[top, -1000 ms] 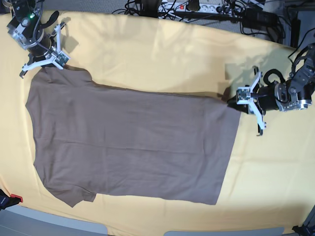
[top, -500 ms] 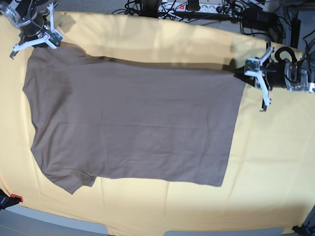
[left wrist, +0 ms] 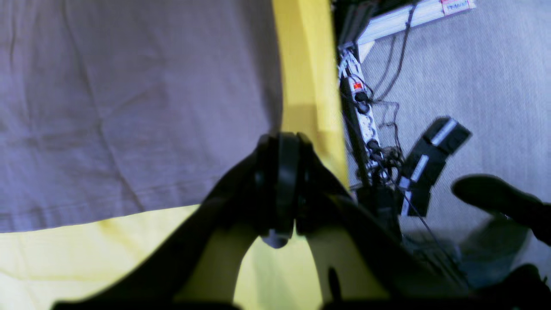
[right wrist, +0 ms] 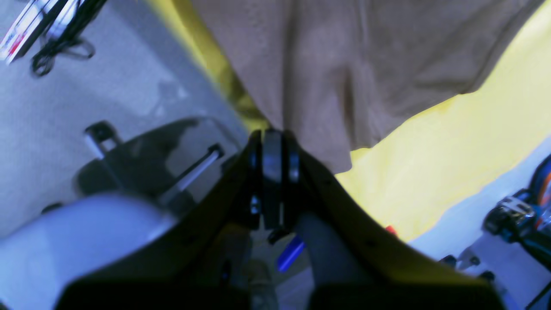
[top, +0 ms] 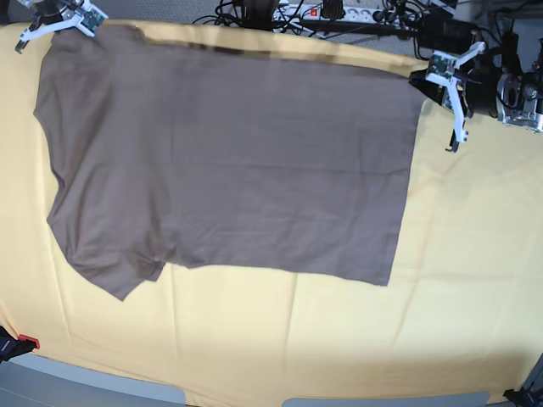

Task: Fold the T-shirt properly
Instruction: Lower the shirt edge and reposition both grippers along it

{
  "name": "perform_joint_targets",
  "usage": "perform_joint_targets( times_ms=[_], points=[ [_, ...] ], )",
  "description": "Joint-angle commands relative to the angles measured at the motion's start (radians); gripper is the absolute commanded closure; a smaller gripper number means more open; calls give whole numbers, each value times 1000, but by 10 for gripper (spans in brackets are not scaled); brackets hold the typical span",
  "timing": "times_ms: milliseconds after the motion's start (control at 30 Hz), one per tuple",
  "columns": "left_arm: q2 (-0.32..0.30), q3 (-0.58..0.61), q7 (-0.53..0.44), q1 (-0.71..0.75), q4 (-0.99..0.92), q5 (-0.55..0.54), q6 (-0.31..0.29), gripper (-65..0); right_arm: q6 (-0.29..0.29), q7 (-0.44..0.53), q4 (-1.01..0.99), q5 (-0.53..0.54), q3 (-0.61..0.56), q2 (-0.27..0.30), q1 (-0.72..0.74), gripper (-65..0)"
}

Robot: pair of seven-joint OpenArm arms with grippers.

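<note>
One T-shirt point(top: 229, 161), taupe-brown and plain, lies spread across one pale yellow cloth point(top: 458, 280) that covers the table. At the far left corner of the base view the right gripper point(top: 59, 19) has its fingers clenched on the shirt's far shoulder corner; its wrist view shows the fabric point(right wrist: 344, 64) running straight into the closed fingertips. A single sleeve point(top: 119, 271) sticks out at the near left, slightly rumpled. The body stretches rightward, its far edge close to the cloth's far border and its hem ending short of the right side. At the far right hem corner the left gripper point(top: 445, 76) is likewise clamped on the fabric. Beyond the far edge sit one white power strip point(top: 331, 12) and a tangle of black cables point(top: 246, 13); nothing lies on the shirt.
</note>
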Motion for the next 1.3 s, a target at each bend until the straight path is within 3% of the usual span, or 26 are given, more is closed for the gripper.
perform_joint_targets(
  times_ms=[0, 133, 400, 567, 800, 867, 1000, 1267],
  points=[
    [-43, -12, -14, -3, 21, -9, -1, 0, -6, -8, 14, 7, 9, 9, -21, 0],
    [-94, -12, -14, 5, 56, -9, -1, 0, 23, -12, 14, 48, 9, 9, -29, 0],
    [-73, -13, -11, -8, 59, -9, -1, 0, 15, 19, 14, 48, 9, 11, 58, 0],
    [2, -13, 1, -72, 59, -9, -1, 0, 64, 158, 14, 59, 9, 11, 161, 0],
    [137, -13, 119, -112, 41, -8, 0, 0, 83, 194, -59, 60, 9, 11, 344, 0],
    [165, -13, 125, -112, 29, 0, 30, 0, 91, 212, -105, 98, 9, 11, 395, 0],
    [216, -13, 125, -112, -19, 48, 79, 0, 178, 214, -203, 194, 9, 11, 492, 0],
    [249, -13, 126, -114, -106, 90, 179, 0, 216, 211, -325, 240, 9, 11, 603, 0]
  ],
)
